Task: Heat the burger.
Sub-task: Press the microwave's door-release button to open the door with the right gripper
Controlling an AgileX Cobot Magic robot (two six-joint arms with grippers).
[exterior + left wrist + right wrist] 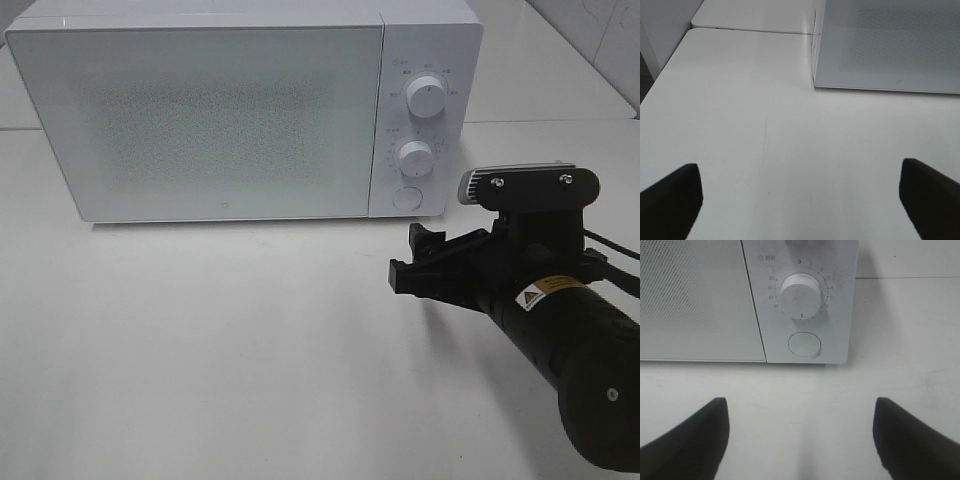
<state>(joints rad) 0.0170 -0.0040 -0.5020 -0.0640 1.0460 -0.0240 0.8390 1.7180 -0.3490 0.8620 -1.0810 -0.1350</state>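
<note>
From above, the white microwave [200, 120] stands door-shut on the table [200, 350]. A yellow warning sticker [543, 292] marks the right arm, and its right gripper [410, 262] is spread wide, holding nothing. Left wrist: the left gripper [799, 172] gapes wide over the table, empty. Right wrist: the timer dial [800, 292] is numbered 0 to 35. I can't tell where the burger is.

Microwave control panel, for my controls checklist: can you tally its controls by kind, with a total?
Rotary knobs: 2 (upper knob, lower knob)
Round push button: 1
Total: 3
</note>
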